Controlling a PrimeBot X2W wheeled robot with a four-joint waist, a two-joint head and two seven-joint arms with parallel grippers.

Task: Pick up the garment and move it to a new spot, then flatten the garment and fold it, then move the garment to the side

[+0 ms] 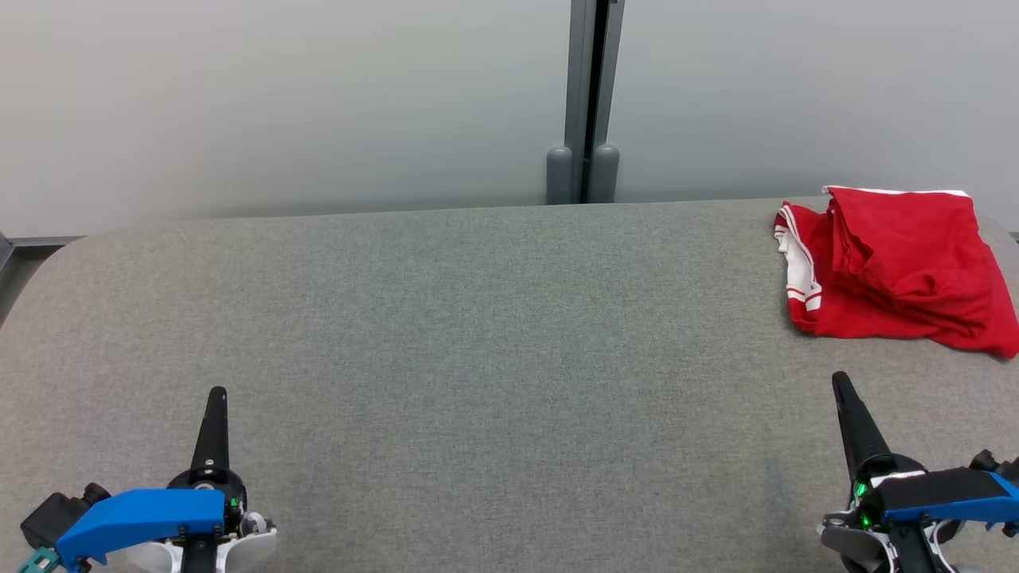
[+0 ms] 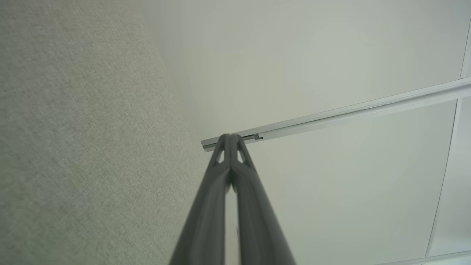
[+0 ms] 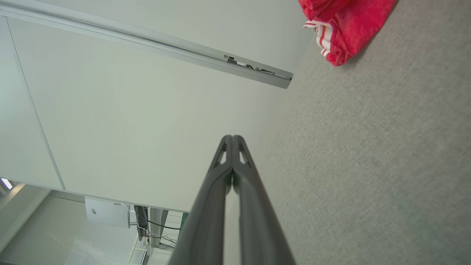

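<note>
**Red garment at the bench's far right, both arms parked.** A red garment [image 1: 892,270] with white-striped trim is lying in a compact, layered bundle at the far right of the grey fabric-topped bench [image 1: 478,334]. It is sitting close to the back edge and running up to the head view's right border.

The robot's left pincer [image 1: 216,394] is sitting low at the near left. Its two dark fingers [image 2: 206,206] are clenched together on nothing and pointing away toward the pale partition wall [image 1: 279,103]. The right pincer [image 1: 841,380] is mirroring it at the near right, likewise clenched and empty. Its tip is leaning slightly inward and standing apart from the garment's near hem.

Both arms are sitting wide apart, rolled so that each wrist camera is seeing the bench along one side and the wall along the other. The fingers are not touching the bench.

The layout is fitting two readings. The garment may be a loose bundle waiting at the edge to be lifted to a new spot, or a folded one already set to the side. Its layers are looking uneven rather than crisp, which is settling neither.

In either case, doing well here is looking like a matter of holding both tips off the cloth. Long thin fingers are likely to snag or drag soft fabric and disturb whatever shape it is in.
</note>
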